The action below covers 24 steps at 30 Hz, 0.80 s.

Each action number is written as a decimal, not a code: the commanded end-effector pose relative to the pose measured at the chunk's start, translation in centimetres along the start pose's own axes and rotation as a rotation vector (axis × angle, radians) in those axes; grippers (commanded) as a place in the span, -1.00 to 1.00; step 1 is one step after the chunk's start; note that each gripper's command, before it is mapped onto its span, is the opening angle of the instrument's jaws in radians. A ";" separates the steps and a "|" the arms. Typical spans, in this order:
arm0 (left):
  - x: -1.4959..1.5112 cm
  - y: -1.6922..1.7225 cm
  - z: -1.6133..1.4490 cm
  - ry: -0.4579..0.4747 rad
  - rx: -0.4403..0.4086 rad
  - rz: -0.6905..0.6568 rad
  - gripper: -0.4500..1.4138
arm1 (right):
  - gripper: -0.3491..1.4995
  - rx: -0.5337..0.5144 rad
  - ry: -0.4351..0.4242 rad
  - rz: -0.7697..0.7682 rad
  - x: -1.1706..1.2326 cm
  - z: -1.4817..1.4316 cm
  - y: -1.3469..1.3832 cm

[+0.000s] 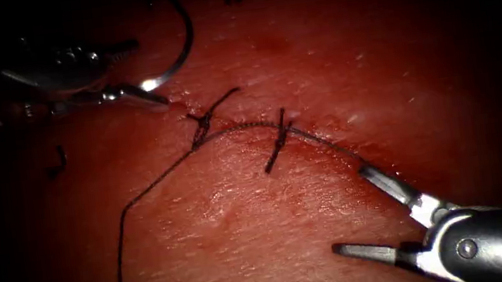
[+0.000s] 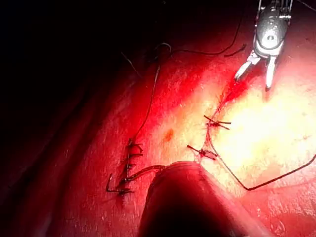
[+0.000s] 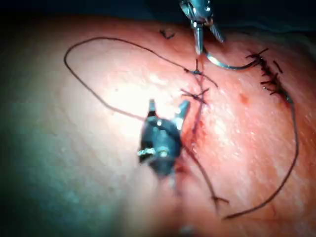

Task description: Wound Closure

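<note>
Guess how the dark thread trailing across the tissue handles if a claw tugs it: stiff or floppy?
Likely floppy: the thin dark suture thread lies in loose curves on the red, wet-looking pork tissue. Probably light, following the surface rather than springing off. It may be slippery, since the tissue glistens. The left claw is open by the end of the curved steel needle, not gripping it; the right claw is open, holding nothing.

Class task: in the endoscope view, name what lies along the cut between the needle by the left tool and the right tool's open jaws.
Two knotted stitches across the cut, with thread running past them, seen in the endoscope view.
</note>
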 end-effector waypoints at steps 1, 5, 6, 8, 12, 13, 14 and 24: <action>0.02 0.02 0.09 -0.013 -0.008 0.006 0.10 | 0.67 0.002 -0.001 -0.002 -0.06 0.08 -0.07; -0.04 0.01 0.18 -0.026 -0.027 0.017 0.06 | 0.67 0.001 -0.001 0.003 -0.07 0.09 -0.07; -0.05 0.01 0.20 -0.030 -0.029 0.020 0.01 | 0.67 0.001 -0.001 0.002 -0.07 0.09 -0.07; -0.07 -0.02 0.25 -0.024 -0.043 0.024 -0.17 | 0.67 0.000 0.000 0.002 -0.08 0.10 -0.08; -0.08 -0.11 0.30 -0.018 -0.058 0.030 -0.55 | 0.67 0.001 -0.003 0.001 -0.08 0.10 -0.09; -0.07 -0.15 0.30 -0.018 -0.059 0.031 -0.77 | 0.67 0.001 -0.003 0.001 -0.08 0.10 -0.09; -0.07 -0.16 0.29 -0.015 -0.060 0.031 -0.82 | 0.67 0.000 -0.003 0.001 -0.08 0.10 -0.09; -0.03 -0.17 0.11 0.097 0.020 0.069 -1.00 | 0.54 0.000 0.001 0.071 -0.08 0.03 -0.13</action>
